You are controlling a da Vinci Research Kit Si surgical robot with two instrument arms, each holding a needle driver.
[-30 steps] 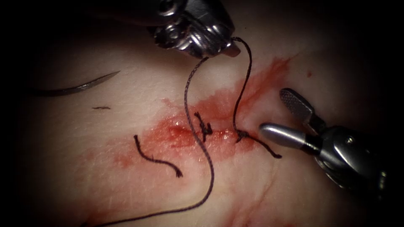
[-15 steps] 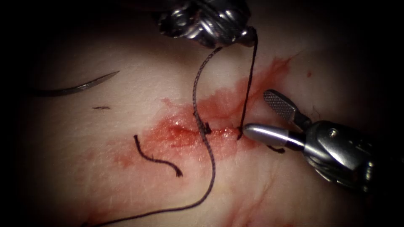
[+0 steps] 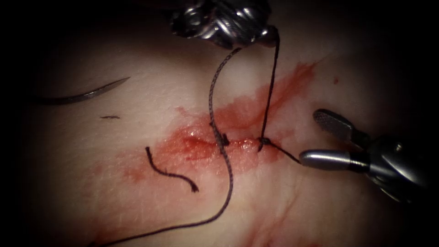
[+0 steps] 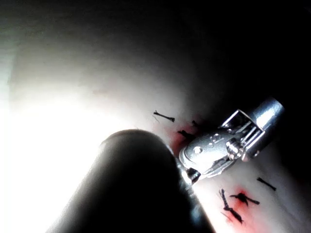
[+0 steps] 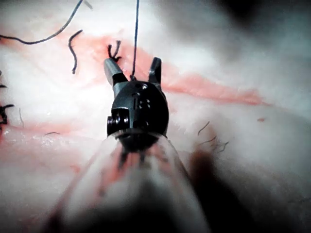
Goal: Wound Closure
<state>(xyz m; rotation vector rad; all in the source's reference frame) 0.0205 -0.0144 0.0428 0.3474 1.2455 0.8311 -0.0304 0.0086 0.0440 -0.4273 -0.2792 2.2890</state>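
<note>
The left tool [image 3: 267, 36] pinches the thread [image 3: 270, 87], which runs down to a knot [image 3: 263, 142] in the cut [image 3: 219, 144]. The right tool [image 3: 315, 137] is spread wide, holding nothing, right of the cut. The needle [image 3: 84, 95] lies flat on the tissue [image 3: 137, 206] near its left edge, not in it.

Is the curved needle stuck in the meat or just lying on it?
Lying on it. The needle rests flat on the tissue, left of the cut, its point and part of its curve showing, with no tool holding it.
</note>
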